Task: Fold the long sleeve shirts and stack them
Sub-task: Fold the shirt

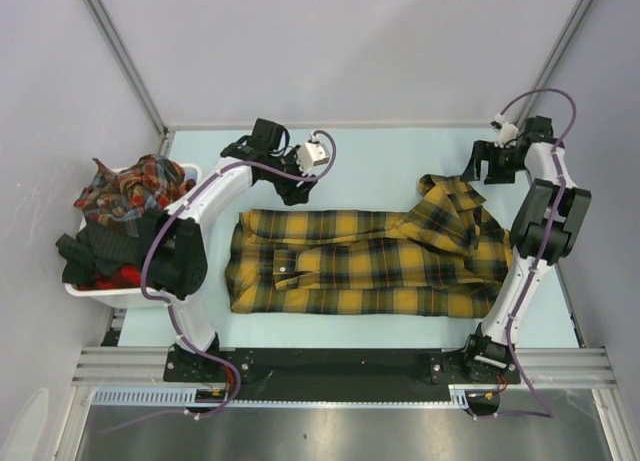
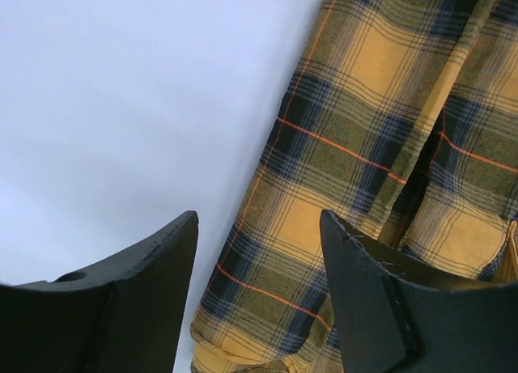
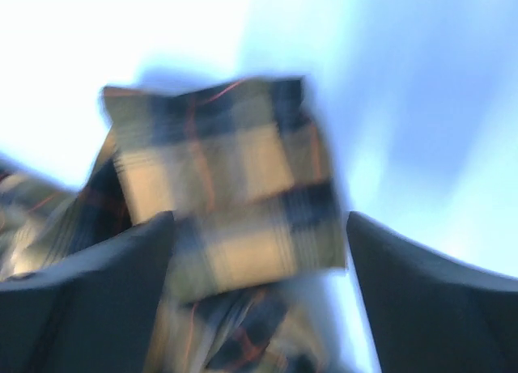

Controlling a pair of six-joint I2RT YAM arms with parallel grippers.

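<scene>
A mustard-yellow plaid shirt (image 1: 365,261) lies at the centre of the table (image 1: 380,156), narrowed to a long band, one sleeve bunched at its 3 o'clock end. Cross folds and stacking appear left to do. The left claw (image 2: 259,219), at 11 o'clock, and the right claw (image 3: 259,223), at 1 o'clock, hover with jaws apart, empty. At 9 o'clock a white basket (image 1: 85,289) holds crumpled red plaid shirts (image 1: 135,186).
</scene>
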